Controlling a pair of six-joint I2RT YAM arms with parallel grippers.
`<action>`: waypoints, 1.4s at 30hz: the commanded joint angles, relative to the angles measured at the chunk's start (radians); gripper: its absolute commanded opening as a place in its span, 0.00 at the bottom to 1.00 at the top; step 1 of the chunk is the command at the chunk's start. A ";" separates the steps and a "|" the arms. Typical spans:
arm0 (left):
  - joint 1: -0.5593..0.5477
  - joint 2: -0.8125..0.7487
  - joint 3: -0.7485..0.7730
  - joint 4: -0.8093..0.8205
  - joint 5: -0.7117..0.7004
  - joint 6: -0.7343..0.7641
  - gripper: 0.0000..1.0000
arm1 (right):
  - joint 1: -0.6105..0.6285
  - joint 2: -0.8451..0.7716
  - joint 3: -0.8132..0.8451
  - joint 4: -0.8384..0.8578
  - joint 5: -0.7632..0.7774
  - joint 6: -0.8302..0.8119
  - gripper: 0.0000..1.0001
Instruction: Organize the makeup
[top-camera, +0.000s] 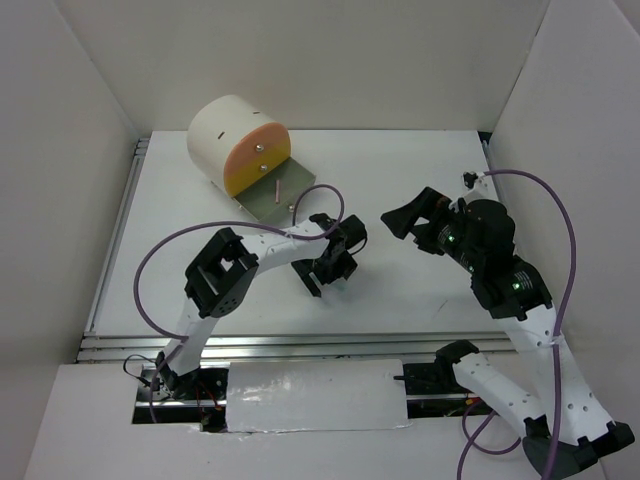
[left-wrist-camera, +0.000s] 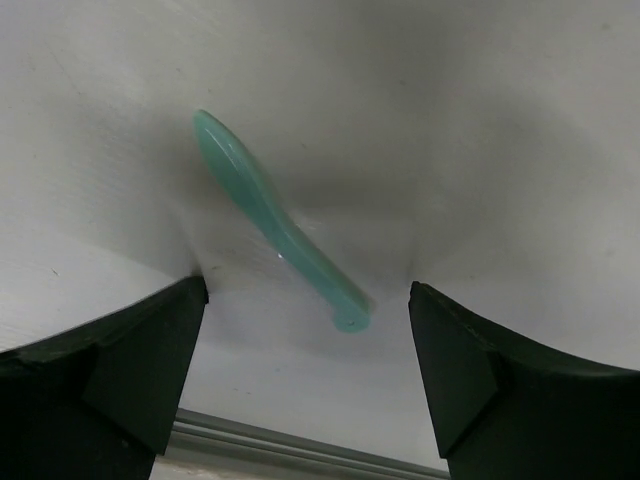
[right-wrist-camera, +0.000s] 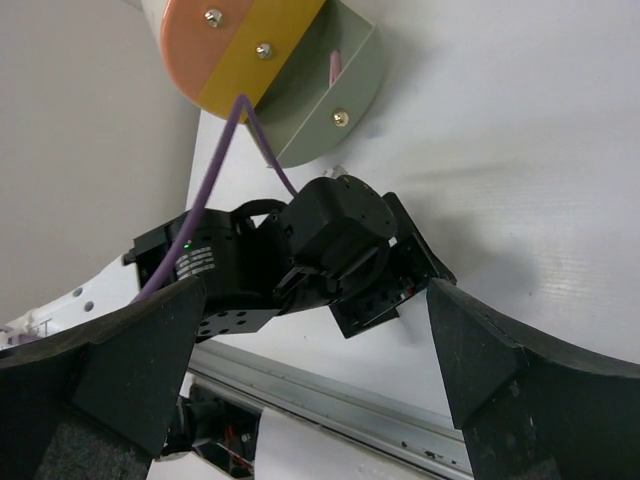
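Shows left hand (top-camera: 330, 270) low over white counter (top-camera: 420, 290), released, grasping nothing, fingers (left-wrist-camera: 120, 370) straddling short teal stick (left-wrist-camera: 275, 220). Lies flat, diagonal, touching neither finger; likely lined up for pinch across thin shaft. Hidden under hand in overhead view. Shows right hand (top-camera: 402, 217) raised at right, also released, empty, well apart. Behind: cream cylindrical box (top-camera: 225, 135), orange front (top-camera: 258, 160), grey flap (top-camera: 295, 185) lowered, short pink stick (top-camera: 271, 189) on it; probable destination. Purple cable (right-wrist-camera: 212, 170) arching near flap, possible snag.

Teal stick (left-wrist-camera: 275, 225) flat and slantwise on white table (left-wrist-camera: 500, 120); pink stick (top-camera: 271, 188) on grey tray (top-camera: 295, 180)
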 joint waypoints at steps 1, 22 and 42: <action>0.004 0.025 -0.012 -0.037 0.026 -0.078 0.96 | 0.031 -0.015 0.049 0.004 0.035 -0.034 1.00; 0.022 -0.035 -0.117 -0.013 -0.037 0.055 0.00 | 0.061 -0.001 0.062 0.015 0.066 -0.065 1.00; -0.022 -0.209 -0.126 -0.026 -0.221 0.226 0.00 | 0.062 0.011 0.062 0.013 0.064 -0.063 1.00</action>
